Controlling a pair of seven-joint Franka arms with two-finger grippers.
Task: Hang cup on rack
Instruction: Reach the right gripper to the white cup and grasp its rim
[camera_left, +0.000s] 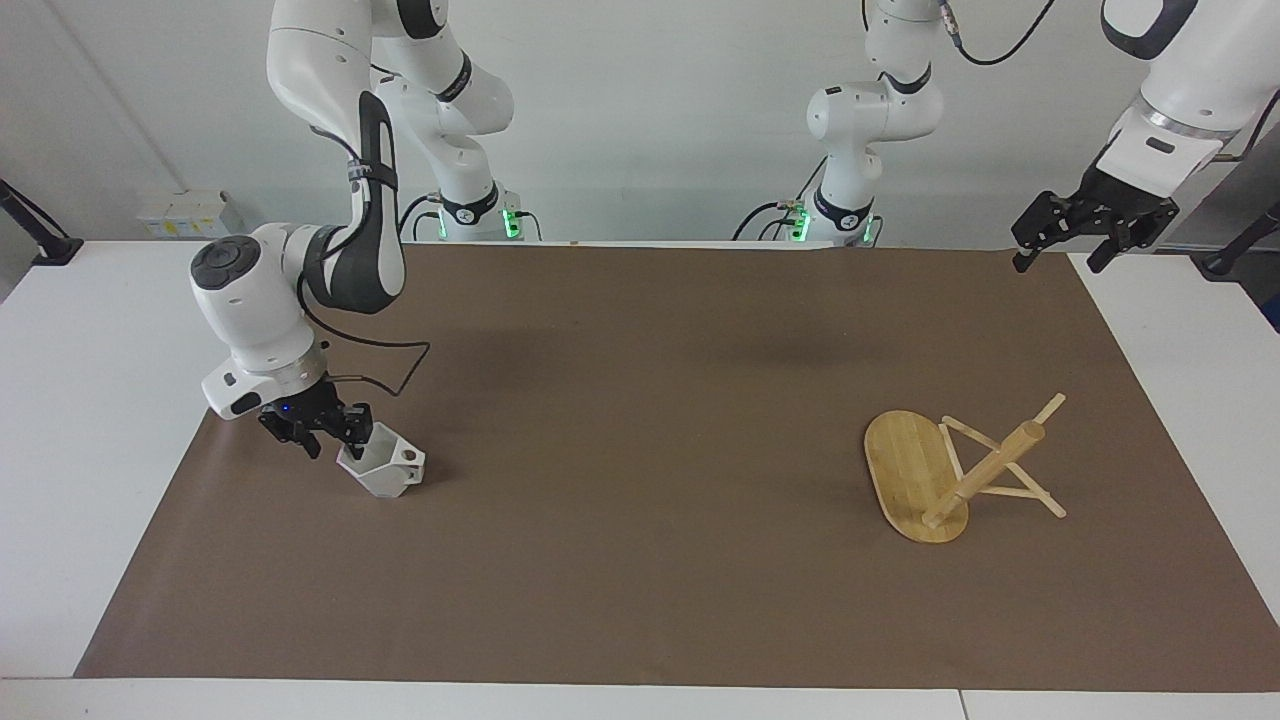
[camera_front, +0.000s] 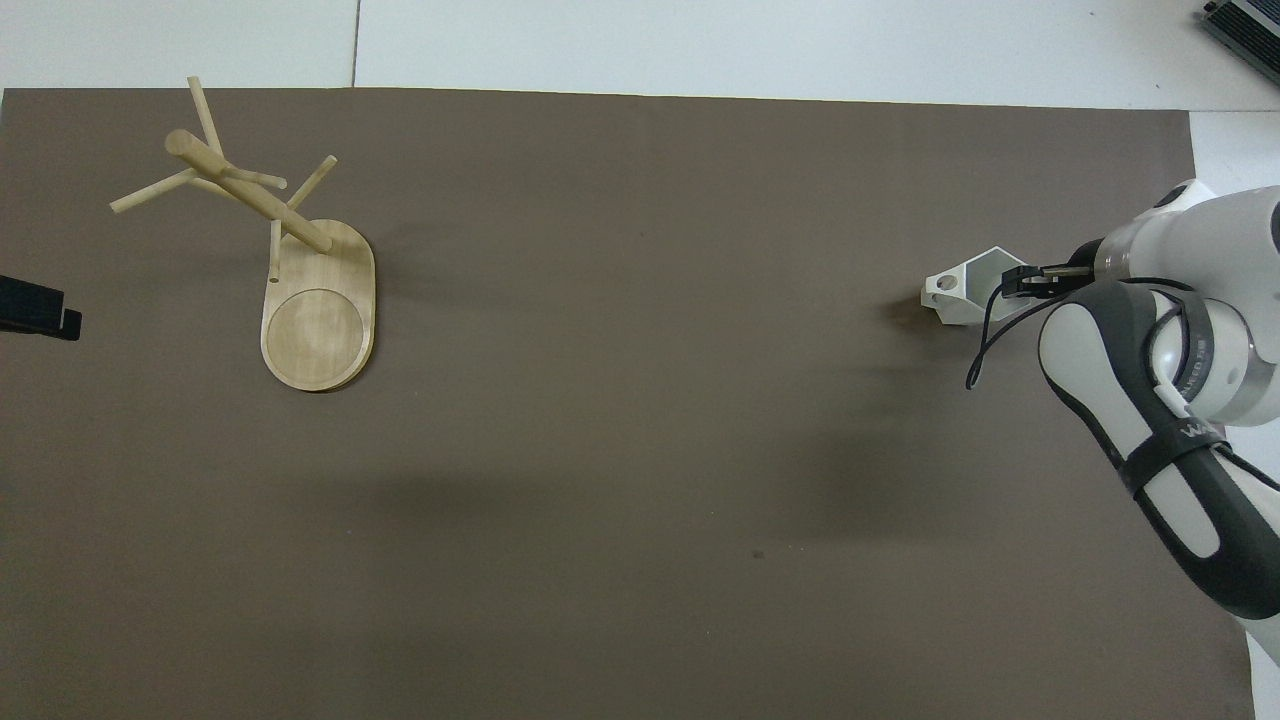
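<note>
Facing view: the right gripper (camera_left: 333, 440) straddles the cup's (camera_left: 385, 468) rim near the mat's (camera_left: 640, 400) edge, grip uncertain. Bare mat separates it from the rack (camera_left: 950, 470). The left gripper (camera_left: 1060, 255) waits, fingers spread, over the mat corner.

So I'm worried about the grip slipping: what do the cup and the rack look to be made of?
The cup looks like matte white ceramic, though plastic is possible: flat faceted sides, no shine. The rack looks like light bamboo or wood with a smooth finish: pale yellow-tan, faint grain lines along its oval base. The right gripper is at the cup's rim.
</note>
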